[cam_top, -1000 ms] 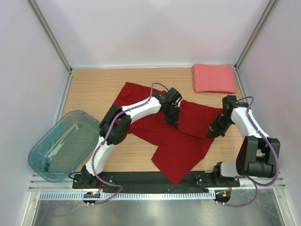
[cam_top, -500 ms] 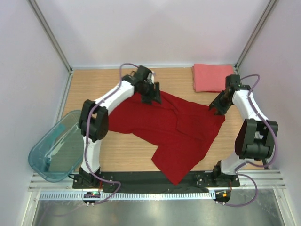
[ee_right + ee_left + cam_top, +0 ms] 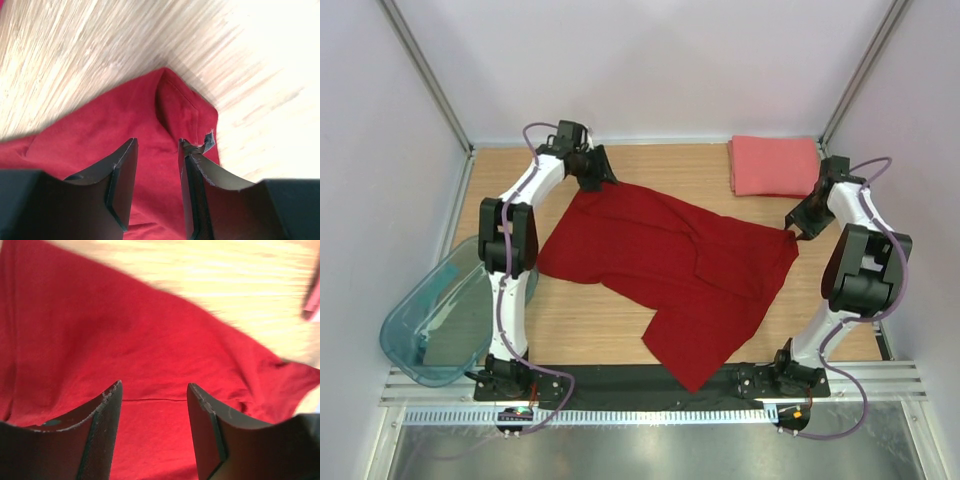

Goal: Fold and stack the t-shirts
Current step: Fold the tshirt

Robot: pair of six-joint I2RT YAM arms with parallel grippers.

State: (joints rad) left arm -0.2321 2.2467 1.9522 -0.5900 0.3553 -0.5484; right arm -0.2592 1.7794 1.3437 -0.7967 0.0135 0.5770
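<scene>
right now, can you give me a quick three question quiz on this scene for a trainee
1. True or false: the salmon-pink shirt lies folded at the far right of the table.
2. The teal bin sits: A) at the table's near left edge, B) on the dark red shirt, C) beside the salmon-pink shirt.
3. Fill in: the left pincer and the right pincer both stand ____ over the dark red shirt.
Key: 1 true; 2 A; 3 open.
</scene>
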